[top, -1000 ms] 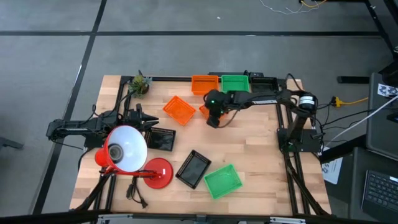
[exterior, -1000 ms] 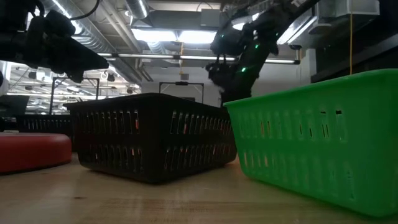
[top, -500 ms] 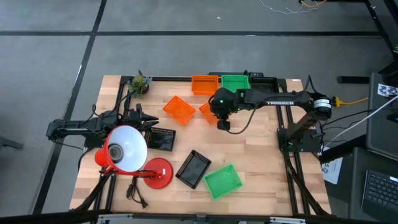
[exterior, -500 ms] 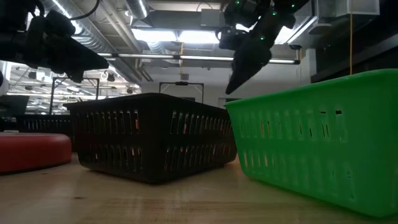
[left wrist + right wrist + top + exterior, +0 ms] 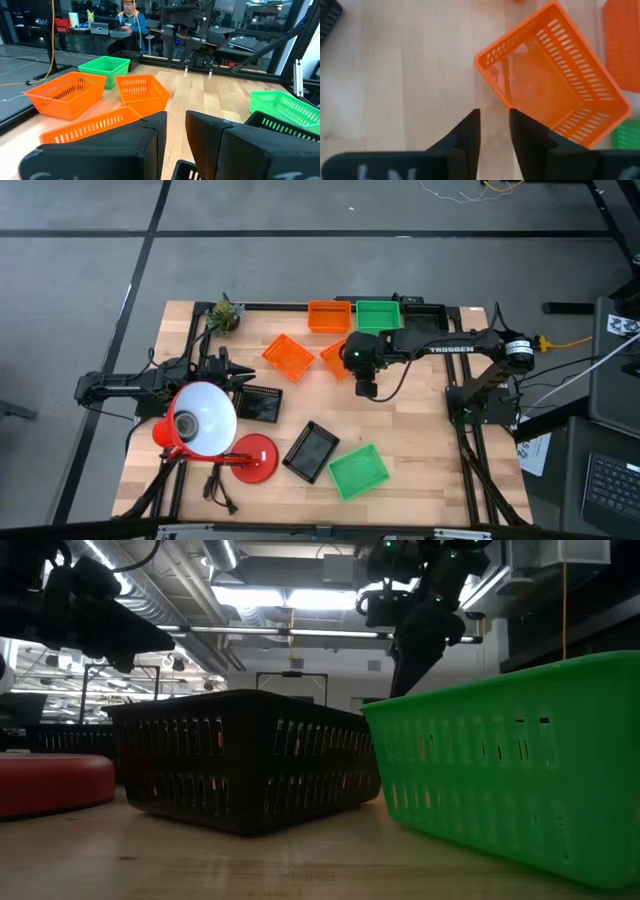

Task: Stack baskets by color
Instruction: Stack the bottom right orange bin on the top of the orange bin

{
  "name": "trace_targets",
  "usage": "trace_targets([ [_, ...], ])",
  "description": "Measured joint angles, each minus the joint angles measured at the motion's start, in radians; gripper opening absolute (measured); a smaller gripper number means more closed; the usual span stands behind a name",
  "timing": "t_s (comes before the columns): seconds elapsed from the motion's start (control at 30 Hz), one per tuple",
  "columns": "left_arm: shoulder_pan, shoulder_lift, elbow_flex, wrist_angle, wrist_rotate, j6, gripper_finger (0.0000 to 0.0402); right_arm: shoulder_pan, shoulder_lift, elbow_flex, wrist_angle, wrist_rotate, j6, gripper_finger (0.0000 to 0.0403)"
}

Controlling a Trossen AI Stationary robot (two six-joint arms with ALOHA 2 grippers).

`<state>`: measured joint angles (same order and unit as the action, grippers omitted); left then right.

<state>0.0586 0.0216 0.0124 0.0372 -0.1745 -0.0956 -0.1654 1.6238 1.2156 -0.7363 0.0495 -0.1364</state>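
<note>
Wood table (image 5: 420,430); orange basket (image 5: 555,75) empty beside right fingers (image 5: 494,131), narrow gap, nothing held; left fingers (image 5: 175,131) narrow.

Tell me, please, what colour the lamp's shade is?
Red with a white inside, seen best from the high view: the lamp's shade.

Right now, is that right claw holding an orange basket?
No. The right claw hangs over bare wood, nothing between its fingers, with the orange basket just beyond them.
</note>
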Motion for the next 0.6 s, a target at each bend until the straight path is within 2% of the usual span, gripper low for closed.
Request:
trace_targets([
  [0.13,0.0,0.0,0.0,0.0,0.0,0.0,0.0064,-0.002,0.0,0.0,-0.001,0.002,-0.005,0.0141],
  [0.2,0.0,0.0,0.0,0.0,0.0,0.0,0.0064,-0.001,0.005,0.0,-0.011,0.001,-0.071,0.015],
  [0.4,0.0,0.0,0.0,0.0,0.0,-0.002,0.0064,-0.001,0.018,-0.026,0.028,0.002,-0.298,0.0154],
  [0.5,0.0,0.0,0.0,0.0,0.0,-0.002,0.0064,-0.002,0.035,-0.054,0.074,0.014,-0.317,0.0154],
  [0.6,0.0,0.0,0.0,0.0,0.0,-0.002,0.0064,-0.002,0.056,-0.087,0.112,0.085,-0.318,0.0154],
])
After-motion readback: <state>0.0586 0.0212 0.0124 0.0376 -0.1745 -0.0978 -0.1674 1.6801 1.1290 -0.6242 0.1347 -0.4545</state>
